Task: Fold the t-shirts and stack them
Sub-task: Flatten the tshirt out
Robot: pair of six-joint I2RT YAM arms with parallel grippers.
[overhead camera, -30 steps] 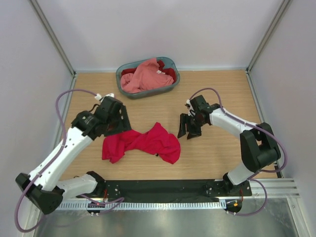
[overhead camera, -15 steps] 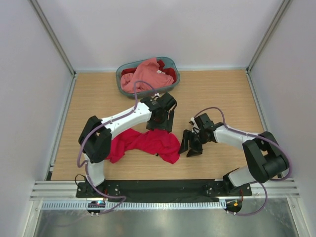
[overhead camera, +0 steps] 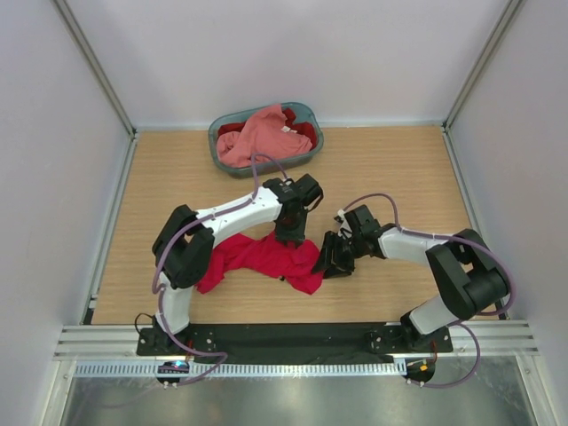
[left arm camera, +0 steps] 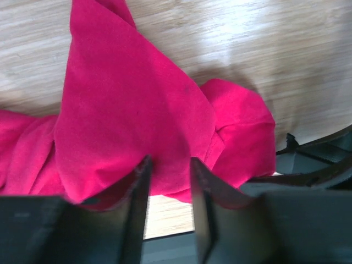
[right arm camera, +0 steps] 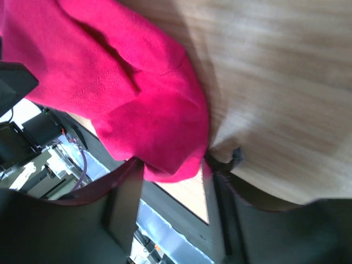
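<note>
A bright crimson t-shirt (overhead camera: 257,259) lies crumpled on the wooden table (overhead camera: 390,169). My left gripper (overhead camera: 291,235) is down on its far right edge. In the left wrist view the jaws (left arm camera: 168,176) stand narrowly apart astride a fold of the crimson cloth (left arm camera: 126,110), not pinching it. My right gripper (overhead camera: 330,259) is low at the shirt's right edge. In the right wrist view its jaws (right arm camera: 170,176) are open around the cloth's rim (right arm camera: 126,88). A salmon pink t-shirt (overhead camera: 256,135) and a darker red one (overhead camera: 303,130) lie in the basket.
The grey-blue oval basket (overhead camera: 312,151) stands at the back centre of the table. Pale walls with metal posts enclose the table on three sides. A black rail (overhead camera: 284,339) with both arm bases runs along the near edge.
My left arm has swung from the shirt's left side over to its far right edge, and its jaws have narrowed. My right gripper has dropped toward the near edge, to the shirt's right edge and closed slightly.
</note>
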